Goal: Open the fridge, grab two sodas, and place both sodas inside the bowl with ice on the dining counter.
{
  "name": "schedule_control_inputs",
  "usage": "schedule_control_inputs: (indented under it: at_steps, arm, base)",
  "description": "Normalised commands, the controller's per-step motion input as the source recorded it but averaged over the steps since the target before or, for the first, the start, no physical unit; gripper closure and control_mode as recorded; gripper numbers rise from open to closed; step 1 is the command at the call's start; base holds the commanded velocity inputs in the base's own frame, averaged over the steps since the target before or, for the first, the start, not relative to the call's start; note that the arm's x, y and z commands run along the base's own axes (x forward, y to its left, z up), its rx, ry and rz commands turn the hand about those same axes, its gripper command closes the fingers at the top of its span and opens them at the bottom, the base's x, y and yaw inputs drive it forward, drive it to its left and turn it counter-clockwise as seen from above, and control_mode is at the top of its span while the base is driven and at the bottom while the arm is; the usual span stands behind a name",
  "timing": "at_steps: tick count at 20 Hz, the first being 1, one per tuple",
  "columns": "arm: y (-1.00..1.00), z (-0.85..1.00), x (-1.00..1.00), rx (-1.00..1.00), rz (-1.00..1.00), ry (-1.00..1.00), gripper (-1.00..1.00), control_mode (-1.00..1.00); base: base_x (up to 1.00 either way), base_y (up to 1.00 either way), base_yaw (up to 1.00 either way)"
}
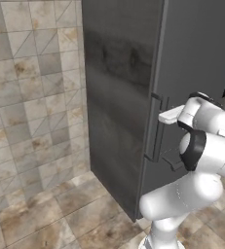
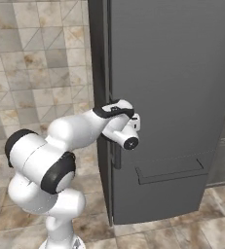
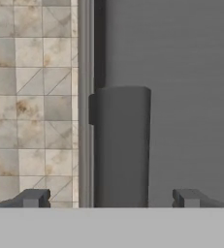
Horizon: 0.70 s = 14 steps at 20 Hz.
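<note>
Nearest, the two-finger gripper [image 3: 111,198] of the white arm stands with its dark tips spread wide apart, one on either side of the long vertical dark bar handle [image 3: 121,145], which rises squarely between them in the hand view. Nothing is clamped yet; the tips look level with the bar or just short of it, and contact cannot be told.

Behind it, the tall dark grey fridge [image 2: 172,97] is shut, its door face flat and unbroken (a shallow drawer line runs low across it in the right base view). The handle sits along the door's left edge, so the door probably hinges at the right.

The step in hand is the first one: opening the fridge. The next move calls for easing forward a touch, closing on the bar, then pulling back along an arc that follows the door's swing.

Further off, to the left of the fridge's edge, the pale tiled wall [image 1: 31,87] and stone-tiled floor [image 1: 50,214] lie bare, giving free room for the door and arm to sweep. The tight spot is the narrow gap between bar and door face.
</note>
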Motion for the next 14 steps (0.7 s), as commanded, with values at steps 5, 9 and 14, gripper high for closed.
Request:
schedule_control_inputs:
  at_steps: [5,9,14]
  arm:
    - [0.09,-0.02,0.09,0.0,0.0,0.0,-1.0,-1.0]
    - [0.23,-0.02,0.01,-0.01,0.0,0.0,-1.0,-1.0]
    - [0.37,-0.06,0.0,-0.03,0.0,0.0,-1.0,-1.0]
  base:
    - [0.0,0.0,0.0]
    - [0.0,0.0,0.0]
    - [0.0,0.0,0.0]
